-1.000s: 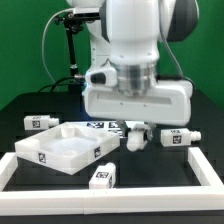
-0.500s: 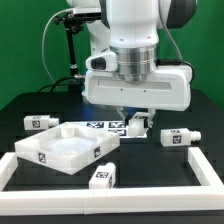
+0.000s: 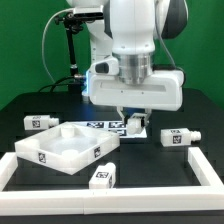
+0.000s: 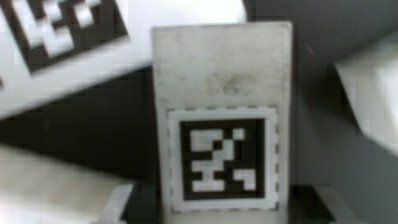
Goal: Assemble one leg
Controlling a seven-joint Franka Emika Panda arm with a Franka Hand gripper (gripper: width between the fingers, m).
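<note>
My gripper (image 3: pixel 131 117) hangs under the big white hand and is shut on a leg (image 3: pixel 138 123), a stubby white peg with a black-and-white tag, held just above the black table. In the wrist view that leg (image 4: pixel 221 110) fills the middle, between my fingers (image 4: pixel 71 203), with my gripper (image 4: pixel 222 208) closed round its lower end. Three more legs lie loose: one at the exterior view's left (image 3: pixel 40 122), one at its right (image 3: pixel 177 137), and one in front (image 3: pixel 103 176).
The large flat white square panel with a raised rim (image 3: pixel 45 152) lies at the front left. The marker board (image 3: pixel 100 125) lies behind it, under the hand. A white rail (image 3: pixel 205 170) borders the table's front and sides.
The hand has moved level toward the back of the table, and the leg has gone with it, still low over the table. The loose legs and the panel have not moved.
</note>
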